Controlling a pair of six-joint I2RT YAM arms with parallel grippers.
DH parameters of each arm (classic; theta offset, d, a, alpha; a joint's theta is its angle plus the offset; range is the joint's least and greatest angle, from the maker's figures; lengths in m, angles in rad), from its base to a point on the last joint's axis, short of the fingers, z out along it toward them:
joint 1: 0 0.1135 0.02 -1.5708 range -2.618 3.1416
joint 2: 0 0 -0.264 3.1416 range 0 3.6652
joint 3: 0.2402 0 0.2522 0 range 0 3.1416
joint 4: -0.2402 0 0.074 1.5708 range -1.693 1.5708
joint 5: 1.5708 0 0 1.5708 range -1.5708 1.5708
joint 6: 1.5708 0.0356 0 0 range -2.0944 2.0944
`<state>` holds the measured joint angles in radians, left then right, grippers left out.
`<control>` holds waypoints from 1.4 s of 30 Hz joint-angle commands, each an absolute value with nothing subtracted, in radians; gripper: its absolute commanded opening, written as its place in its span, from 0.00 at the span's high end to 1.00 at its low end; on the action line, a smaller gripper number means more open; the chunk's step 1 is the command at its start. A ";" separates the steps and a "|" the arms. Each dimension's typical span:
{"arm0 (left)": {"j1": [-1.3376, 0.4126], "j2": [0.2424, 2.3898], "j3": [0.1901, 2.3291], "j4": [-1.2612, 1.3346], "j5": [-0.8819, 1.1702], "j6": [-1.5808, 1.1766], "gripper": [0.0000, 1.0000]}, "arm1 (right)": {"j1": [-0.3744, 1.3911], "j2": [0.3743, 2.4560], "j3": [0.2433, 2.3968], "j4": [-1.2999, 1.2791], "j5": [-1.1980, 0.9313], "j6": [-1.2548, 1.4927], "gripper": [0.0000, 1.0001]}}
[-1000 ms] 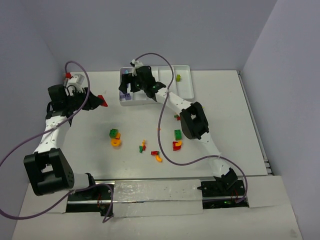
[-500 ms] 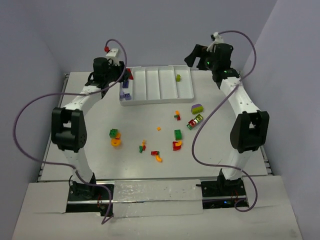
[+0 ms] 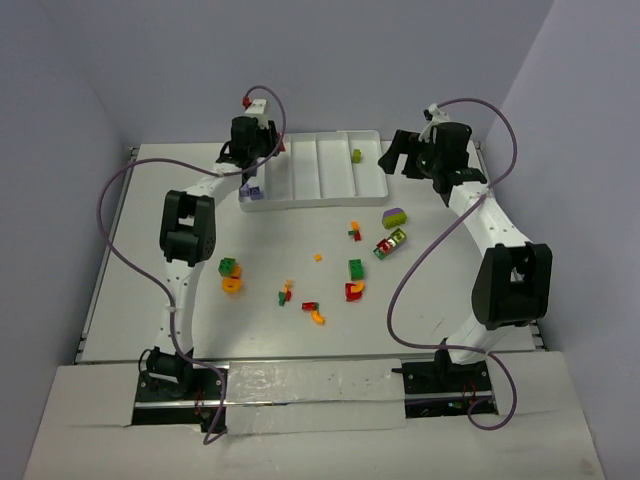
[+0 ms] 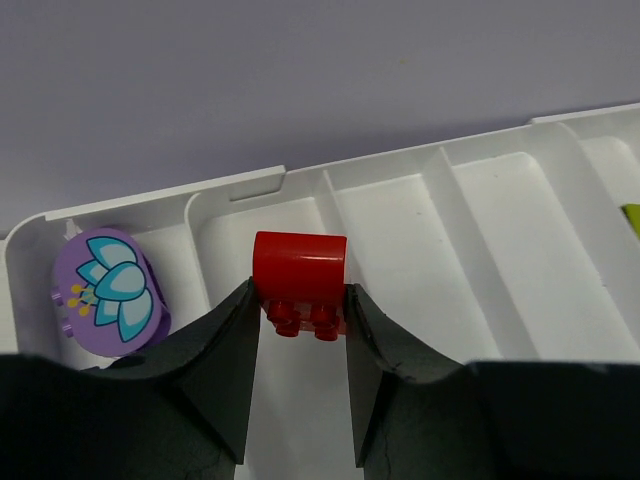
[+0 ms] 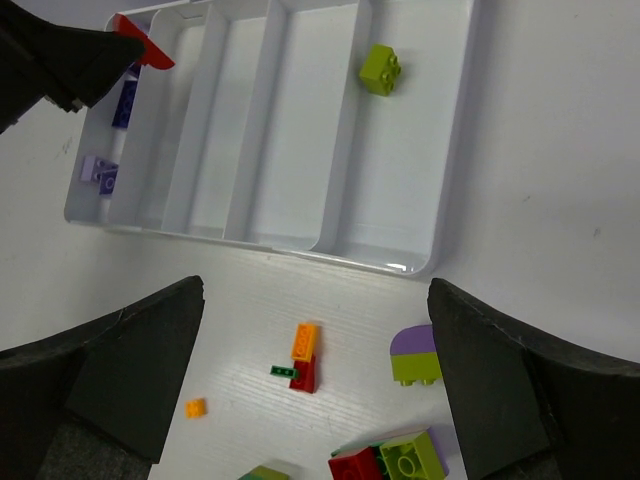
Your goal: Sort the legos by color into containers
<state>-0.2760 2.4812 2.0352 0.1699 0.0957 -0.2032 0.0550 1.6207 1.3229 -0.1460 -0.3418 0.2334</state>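
- Left gripper [image 3: 255, 142] sits upper left of centre in my overhead view, over the left end of the tray; its fingers [image 4: 225, 350] are pinching one red brick [image 4: 299, 262] by its sides, studs toward the bottom of the frame
- On the left wrist feed the red brick hangs over the second compartment from the left, just right of the first divider; I cannot tell whether it touches the floor there
- One white tray [image 3: 312, 200] lies at top centre of the table [image 3: 180, 330], and I count five long compartments in it
- Leftmost compartment: one round purple piece with a flower print [image 4: 108, 290]; the right wrist feed shows one dark purple brick [image 5: 126, 100] and one pale purple brick [image 5: 100, 170], and I cannot tell whether either is the flower piece
- Rightmost compartment: one lime brick [image 5: 380, 68], near the far end
- Loose on the table below the tray I count about eleven bricks or small clumps: from the left a green brick [image 3: 228, 267] with an orange ring [image 3: 232, 285] just below it, a small orange brick [image 3: 317, 257], a dark green brick [image 3: 356, 268], then a purple-and-lime dome [image 3: 394, 217] and a red-and-lime clump [image 3: 390, 243] just beside each other
- Right gripper [image 3: 398, 155] is at upper right, just beside the tray's right end; its fingers [image 5: 130, 370] are spread wide apart with table, tray edge and a few loose bricks showing between them
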 commanded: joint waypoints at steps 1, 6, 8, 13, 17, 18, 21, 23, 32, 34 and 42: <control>-0.278 2.518 2.131 0.257 0.006 -0.166 0.97 | 0.046 1.585 1.325 -0.133 -0.348 0.209 0.00; -0.278 2.543 2.127 0.286 0.006 -0.139 0.64 | 0.046 1.613 1.347 -0.151 -0.360 0.205 0.00; -0.278 2.540 2.117 0.300 0.009 -0.129 0.49 | 0.046 1.624 1.360 -0.166 -0.378 0.199 0.00; -0.278 2.497 2.125 0.293 0.031 -0.094 0.21 | 0.047 1.620 1.372 -0.197 -0.404 0.189 0.00; -0.275 2.384 2.103 0.190 0.038 -0.067 0.07 | 0.046 1.592 1.363 -0.215 -0.407 0.177 0.00; -0.271 2.314 2.064 0.134 0.047 -0.051 0.05 | 0.047 1.582 1.361 -0.221 -0.410 0.169 0.00; -0.259 2.143 1.950 -0.015 0.073 -0.019 0.02 | 0.048 1.561 1.354 -0.236 -0.416 0.148 0.00; -0.233 1.988 1.818 -0.142 0.084 -0.026 0.01 | 0.048 1.538 1.335 -0.238 -0.414 0.133 0.00; -0.149 1.442 1.266 -0.582 0.124 -0.049 0.13 | 0.049 1.516 1.271 -0.250 -0.413 0.097 0.00; -0.199 1.383 1.176 -0.641 0.065 -0.094 0.15 | 0.051 1.523 1.269 -0.255 -0.427 0.104 0.00; -0.285 1.447 1.117 -0.752 -0.049 -0.193 0.14 | 0.052 1.515 1.266 -0.271 -0.428 0.105 0.00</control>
